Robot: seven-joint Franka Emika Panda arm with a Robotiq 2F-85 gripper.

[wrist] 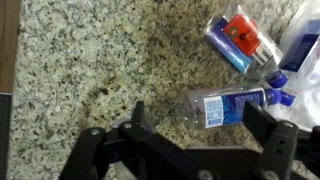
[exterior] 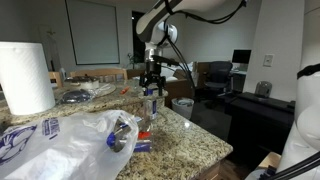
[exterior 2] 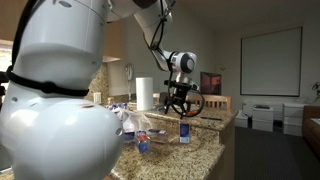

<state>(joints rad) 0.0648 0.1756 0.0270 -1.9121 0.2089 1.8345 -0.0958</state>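
My tool (exterior: 152,84) hovers wide open over the granite desk (wrist: 90,70), holding nothing. The small blue-labelled water bottle (wrist: 225,105) sits just beneath it, untouched, near a red-and-blue-labelled bottle (wrist: 240,38) and a crumpled plastic bag (exterior: 70,140).

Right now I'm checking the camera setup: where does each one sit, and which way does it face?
Exterior view: low by the bag, facing along the counter; the gripper shows.
Exterior view: behind the robot's white arm, facing the gripper.
Wrist view: above the counter, looking down on the bottle; open fingers show.
Shared: both exterior views show the towel roll.
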